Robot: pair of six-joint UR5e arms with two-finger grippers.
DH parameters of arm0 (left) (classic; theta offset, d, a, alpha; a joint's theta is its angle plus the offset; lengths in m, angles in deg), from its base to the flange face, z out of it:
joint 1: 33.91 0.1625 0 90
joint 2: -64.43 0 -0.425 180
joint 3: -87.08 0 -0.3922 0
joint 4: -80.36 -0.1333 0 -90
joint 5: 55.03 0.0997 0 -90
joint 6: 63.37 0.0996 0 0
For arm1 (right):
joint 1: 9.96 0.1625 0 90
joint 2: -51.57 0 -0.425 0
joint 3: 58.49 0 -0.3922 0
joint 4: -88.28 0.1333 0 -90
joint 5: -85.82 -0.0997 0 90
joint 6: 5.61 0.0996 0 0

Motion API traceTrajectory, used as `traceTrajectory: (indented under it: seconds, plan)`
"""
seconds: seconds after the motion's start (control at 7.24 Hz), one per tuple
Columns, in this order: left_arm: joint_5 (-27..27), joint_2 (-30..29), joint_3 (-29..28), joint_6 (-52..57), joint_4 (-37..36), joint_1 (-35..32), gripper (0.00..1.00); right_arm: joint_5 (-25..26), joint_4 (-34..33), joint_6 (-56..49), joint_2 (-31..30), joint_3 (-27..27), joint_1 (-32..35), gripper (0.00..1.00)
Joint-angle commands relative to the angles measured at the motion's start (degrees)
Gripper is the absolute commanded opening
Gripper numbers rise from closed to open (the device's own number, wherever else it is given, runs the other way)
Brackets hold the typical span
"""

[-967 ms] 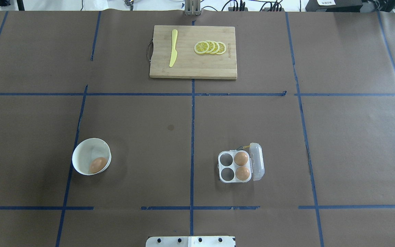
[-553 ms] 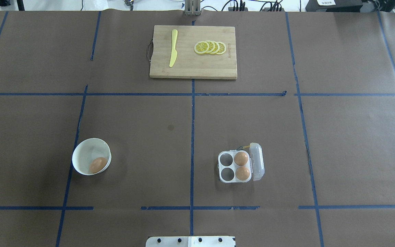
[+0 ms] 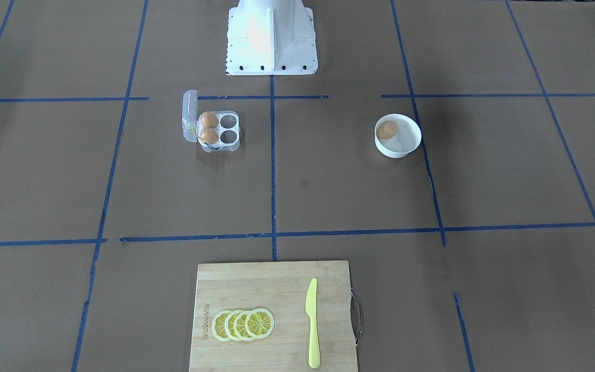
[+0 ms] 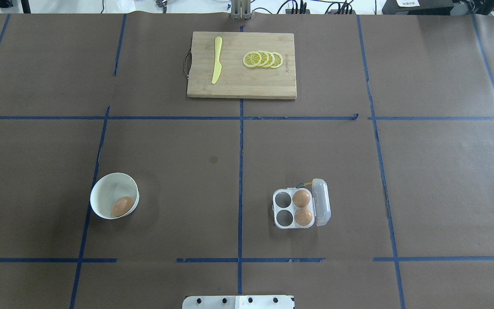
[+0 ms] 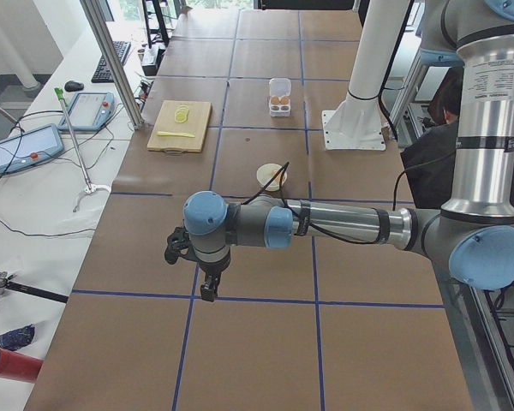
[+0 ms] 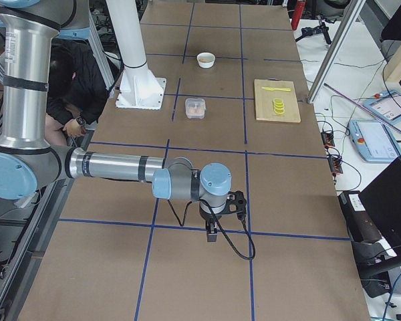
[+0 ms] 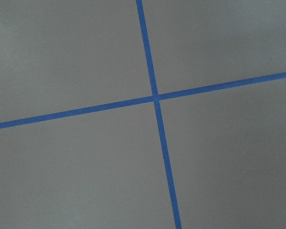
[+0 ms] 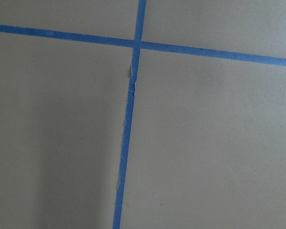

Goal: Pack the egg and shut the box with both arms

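One orange-brown egg [image 4: 122, 206] lies in a round white bowl [image 4: 97, 189] at the near left of the table; it also shows in the front view [image 3: 387, 129]. The clear four-cup box [image 4: 282, 218] stands at the near right with its lid [image 4: 322, 201] open to the right. Two eggs [image 4: 302, 198] fill its right cups; the left cups are empty. My left gripper [image 5: 207, 287] hangs over the table's far left end, far from the bowl. My right gripper [image 6: 212, 234] hangs over the right end. I cannot tell whether either is open or shut.
A wooden cutting board [image 4: 238, 88] with a yellow knife [image 4: 217, 60] and lemon slices [image 4: 263, 59] lies at the far middle. The white pedestal base [image 3: 271, 36] stands at the near edge. Blue tape lines [image 7: 155, 98] cross the brown paper. A person [image 6: 77, 87] sits behind the robot.
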Motion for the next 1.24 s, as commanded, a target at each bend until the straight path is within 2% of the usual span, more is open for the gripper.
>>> traceTrajectory:
  seconds: [0.0,0.14,0.41,0.69,0.83,0.97,1.11]
  plan:
    - [0.2,0.3,-0.9,0.2,11.2,0.0,1.0,-1.0,0.1,0.1,0.2,0.7,-0.1,1.0]
    - [0.0,-0.3,-2.8,-0.2,18.1,0.0,1.0,-1.1,0.0,0.1,0.2,1.1,-0.1,1.0]
    - [-0.2,-0.4,-3.1,-1.8,34.1,0.1,1.0,-4.1,-0.1,0.1,0.2,1.1,-0.1,1.0]
    - [-2.8,0.1,-2.6,-2.0,38.8,0.1,1.0,-5.5,-0.1,0.1,0.2,0.8,-0.1,1.0]
    - [-5.7,0.4,-2.8,-2.9,42.0,4.1,1.0,-5.5,-0.1,0.1,0.2,0.7,-0.1,1.0]
    - [-5.7,0.2,-2.1,-9.9,42.4,8.6,1.0,-5.5,-0.1,0.1,0.2,0.6,-0.1,1.0]
    - [-2.8,0.1,1.3,-17.1,42.6,13.1,1.0,-5.5,-0.1,0.1,0.2,0.6,-0.1,1.0]
